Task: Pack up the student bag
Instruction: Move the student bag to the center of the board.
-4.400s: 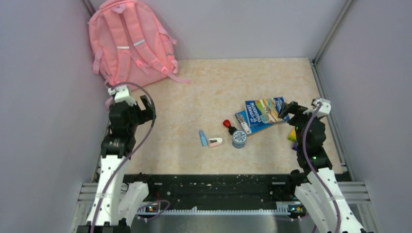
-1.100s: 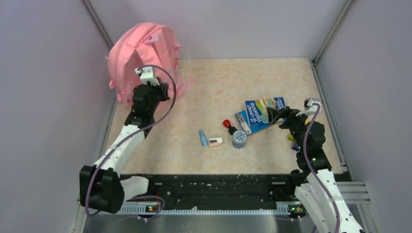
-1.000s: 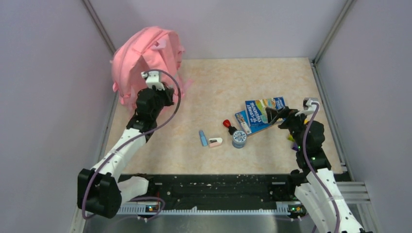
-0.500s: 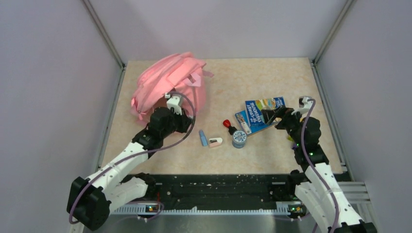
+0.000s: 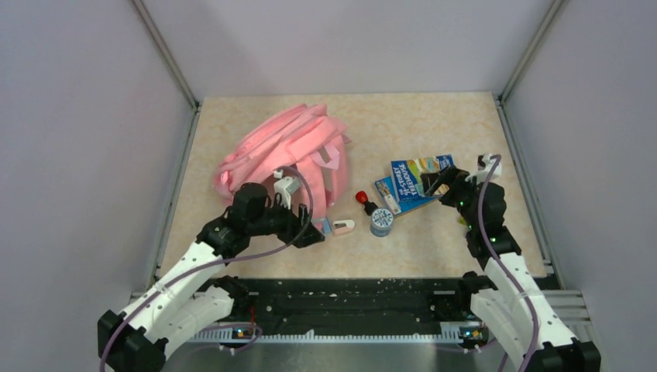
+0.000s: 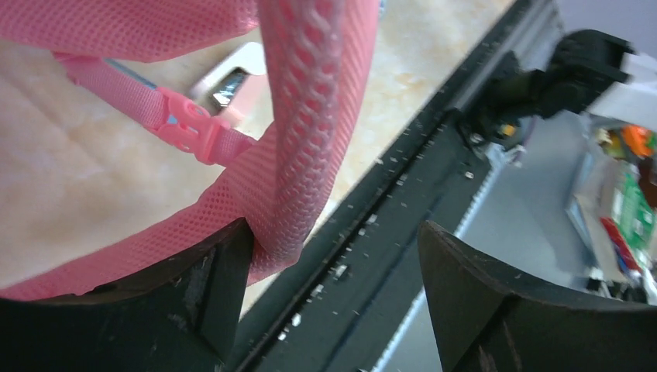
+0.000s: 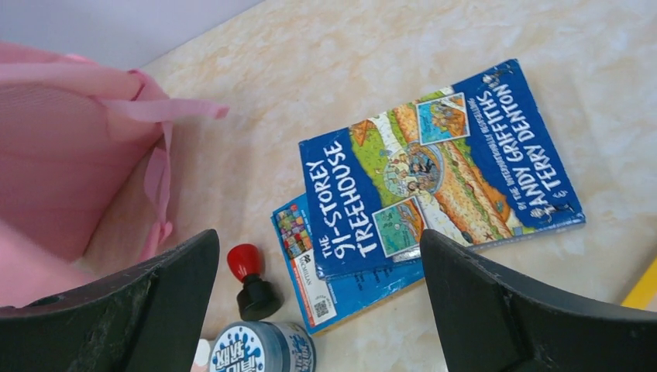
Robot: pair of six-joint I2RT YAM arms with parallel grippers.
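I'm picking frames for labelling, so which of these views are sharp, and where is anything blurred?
Top external: evenly lit, no glare, the student bag reasonably sharp. Left wrist: the mesh strap is crisp, the background at right soft. Right wrist: the book has a legible title, the bag looks smeared.

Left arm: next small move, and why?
Probably draw the left end effector back toward its base, clear of the mesh strap: the jaws stand open, yet the strap rests against one finger, and the student bag lies on the table.

Lavender walls (image 5: 77, 116), beige marbled tabletop (image 5: 403, 124), alu. frame (image 5: 164, 54)
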